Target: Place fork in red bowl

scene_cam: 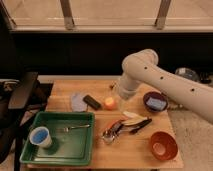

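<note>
Gripper (120, 99) jaws spread, empty, above table, right of small orange object (109, 103) mid-table; fork (76, 128) lies in green tray (60, 114), near left.

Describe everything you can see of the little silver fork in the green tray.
The fork is slim and all silver, metal by its look. It lies flat on the floor of the green tray, tines seemingly leftward, apart from the blue cup. Nothing grips it: the pincer hangs over the middle of the wooden table, well to its right.
</note>
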You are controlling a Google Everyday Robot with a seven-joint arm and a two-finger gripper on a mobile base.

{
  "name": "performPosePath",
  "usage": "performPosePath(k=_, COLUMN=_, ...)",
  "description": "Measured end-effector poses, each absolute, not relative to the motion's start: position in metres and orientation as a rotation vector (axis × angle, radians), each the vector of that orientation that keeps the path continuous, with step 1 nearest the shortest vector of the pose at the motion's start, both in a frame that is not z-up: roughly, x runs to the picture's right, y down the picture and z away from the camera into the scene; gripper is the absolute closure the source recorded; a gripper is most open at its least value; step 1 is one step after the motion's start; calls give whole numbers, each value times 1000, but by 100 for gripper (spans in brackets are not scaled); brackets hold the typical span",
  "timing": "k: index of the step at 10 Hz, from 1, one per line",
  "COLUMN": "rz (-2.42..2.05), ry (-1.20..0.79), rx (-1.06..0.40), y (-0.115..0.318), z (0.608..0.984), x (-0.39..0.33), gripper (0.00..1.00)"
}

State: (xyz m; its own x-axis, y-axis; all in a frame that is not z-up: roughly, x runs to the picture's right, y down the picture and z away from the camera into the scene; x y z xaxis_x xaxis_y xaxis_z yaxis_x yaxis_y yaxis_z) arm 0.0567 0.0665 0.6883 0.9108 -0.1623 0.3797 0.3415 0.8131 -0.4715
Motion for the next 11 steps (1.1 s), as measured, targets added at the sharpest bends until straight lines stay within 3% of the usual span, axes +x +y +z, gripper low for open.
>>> performPosePath(k=11, rz=-484, ry=-507, rx=-636, y=164, z=723, x=-126, gripper=35)
